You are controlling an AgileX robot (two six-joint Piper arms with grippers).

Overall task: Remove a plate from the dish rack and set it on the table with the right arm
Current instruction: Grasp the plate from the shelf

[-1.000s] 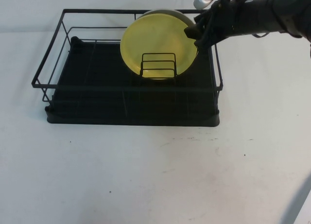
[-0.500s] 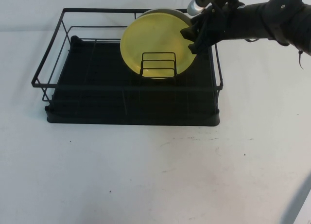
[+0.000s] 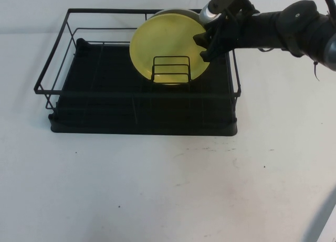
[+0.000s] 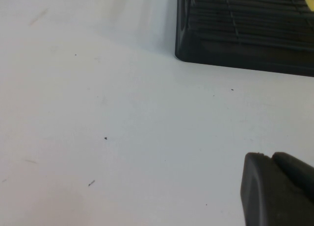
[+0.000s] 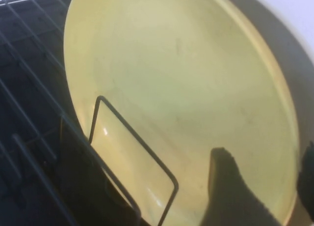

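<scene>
At the rack's back right, plate upright in the wire holder, I have the right gripper spread open astride its rim, pre-grasp; next I judge: close, lift clear to the table; left gripper low over table, fingers untellable.

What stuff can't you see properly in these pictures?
- Grey plate: the yellow plate covers nearly all of it, high view.
- Right gripper: its dark fingers blend together at the plate's edge; grip unclear.
- Left gripper: cut off by the left wrist picture's corner, above the table.
</scene>
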